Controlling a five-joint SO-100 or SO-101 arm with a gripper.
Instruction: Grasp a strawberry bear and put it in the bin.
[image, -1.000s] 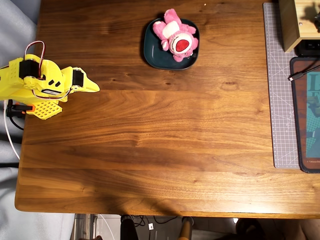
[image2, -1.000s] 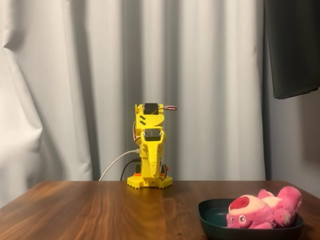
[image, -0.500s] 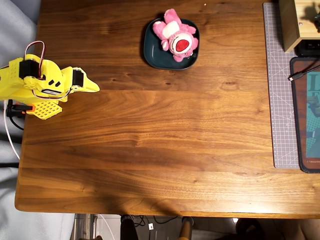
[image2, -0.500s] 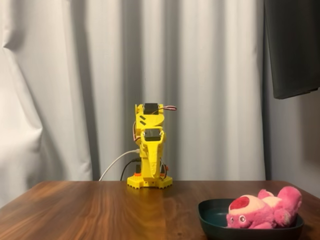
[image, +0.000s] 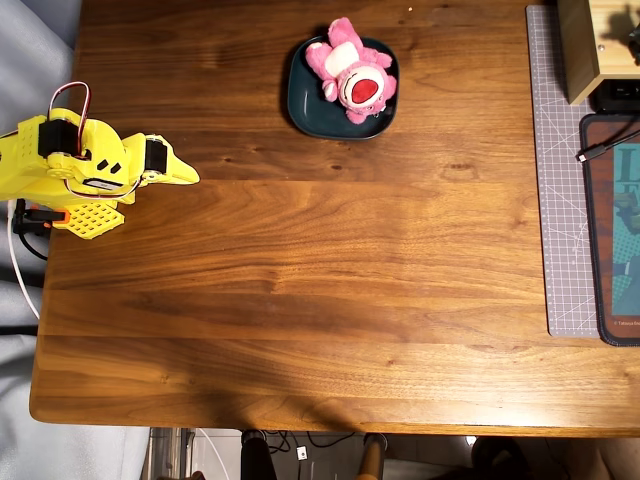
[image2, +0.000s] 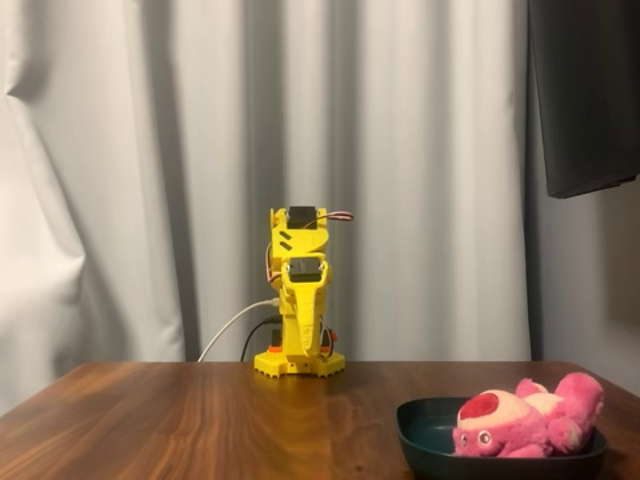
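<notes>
The strawberry bear (image: 350, 72) lies on its back inside the bin (image: 303, 95), its red nose facing up and one leg poking over the dish's far rim in the overhead view. The fixed view shows the same thing from table height — the bear (image2: 525, 415) slumped across the dark teal bin (image2: 430, 437), head toward the left of that view.

The yellow arm (image: 75, 165) sits folded at the left edge of the wooden table (image: 320, 300), well apart from the dish. Its gripper (image: 185, 177) points along the tabletop with the fingers drawn together to a narrow tip, holding nothing.

At the right edge of the overhead view lie a grey cutting mat (image: 560, 200) and the corner of a wooden box (image: 580, 50). White curtains (image2: 200, 150) hang behind the arm.
</notes>
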